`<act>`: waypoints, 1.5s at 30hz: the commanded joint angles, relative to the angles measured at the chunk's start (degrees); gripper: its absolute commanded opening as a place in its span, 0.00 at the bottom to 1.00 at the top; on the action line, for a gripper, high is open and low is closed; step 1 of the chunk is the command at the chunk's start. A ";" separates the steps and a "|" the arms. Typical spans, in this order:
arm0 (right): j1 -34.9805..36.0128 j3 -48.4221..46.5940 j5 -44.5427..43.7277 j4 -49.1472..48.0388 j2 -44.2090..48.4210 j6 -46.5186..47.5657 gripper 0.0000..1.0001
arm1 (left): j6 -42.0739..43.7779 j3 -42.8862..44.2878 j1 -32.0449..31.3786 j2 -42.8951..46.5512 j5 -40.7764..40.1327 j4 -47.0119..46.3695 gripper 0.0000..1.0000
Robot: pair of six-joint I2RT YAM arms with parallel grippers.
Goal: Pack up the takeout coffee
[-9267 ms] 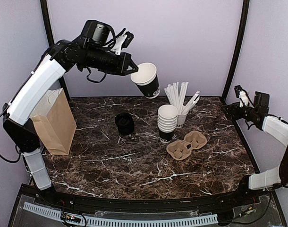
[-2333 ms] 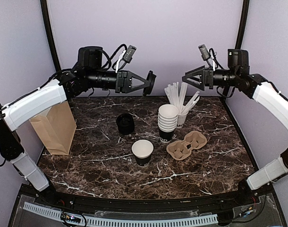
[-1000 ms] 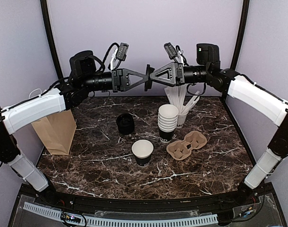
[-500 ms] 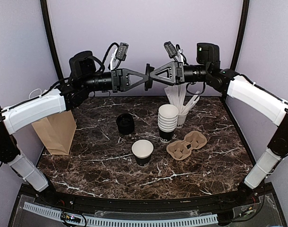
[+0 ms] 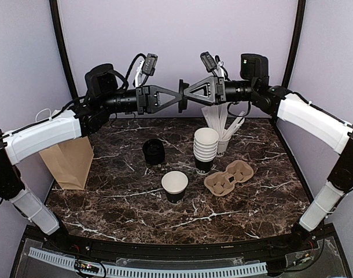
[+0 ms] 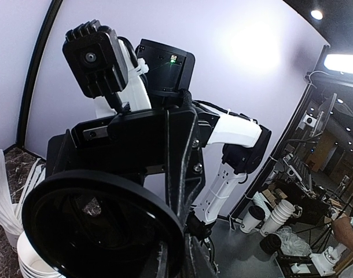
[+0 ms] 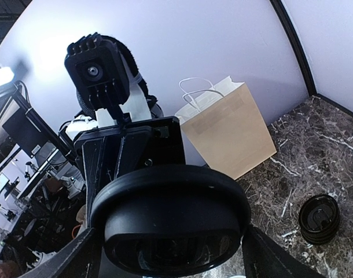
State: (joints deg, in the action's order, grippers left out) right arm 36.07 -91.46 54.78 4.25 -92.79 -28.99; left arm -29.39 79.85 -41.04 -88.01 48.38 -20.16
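High above the table's back, my two grippers meet tip to tip around a black plastic lid [image 5: 180, 96]. My left gripper [image 5: 175, 99] is shut on the lid's rim [image 6: 101, 226], pinching it at the edge. My right gripper [image 5: 186, 92] faces it. In the right wrist view its fingers [image 7: 84, 249] flank the lid [image 7: 171, 214] on both sides and touch its edge. The takeout coffee cup [image 5: 175, 186], black outside and white inside, stands upright and lidless on the marble table, left of the carrier.
A black pile of lids [image 5: 153, 152] lies at mid-table. A stack of lidless cups [image 5: 205, 149] stands beside a white cup of straws [image 5: 223, 124]. A cardboard cup carrier [image 5: 228, 176] lies to the right. A brown paper bag [image 5: 69, 155] stands at the left edge.
Both arms stay almost still at the meeting point. The right gripper's jaws have drawn in a little around the lid. The left gripper's hold on it has eased slightly.
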 commanded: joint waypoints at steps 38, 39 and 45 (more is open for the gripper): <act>6.81 -1.12 -23.34 36.86 -1.60 47.82 0.72 | 7.59 -24.93 1.66 -1.02 -35.06 27.81 0.48; 7.46 -1.28 -23.93 37.52 -1.70 48.14 0.72 | 7.59 -24.59 1.66 -1.86 -34.04 27.59 0.47; 10.14 -3.02 -26.84 43.11 -1.73 52.62 0.73 | 7.09 -25.15 0.72 -7.67 -29.38 23.16 0.44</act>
State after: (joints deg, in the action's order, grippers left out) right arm 44.38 -92.88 30.35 42.65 -94.04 19.29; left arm -21.65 54.92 -39.40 -93.76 15.59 7.92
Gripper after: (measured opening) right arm 0.724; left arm 0.448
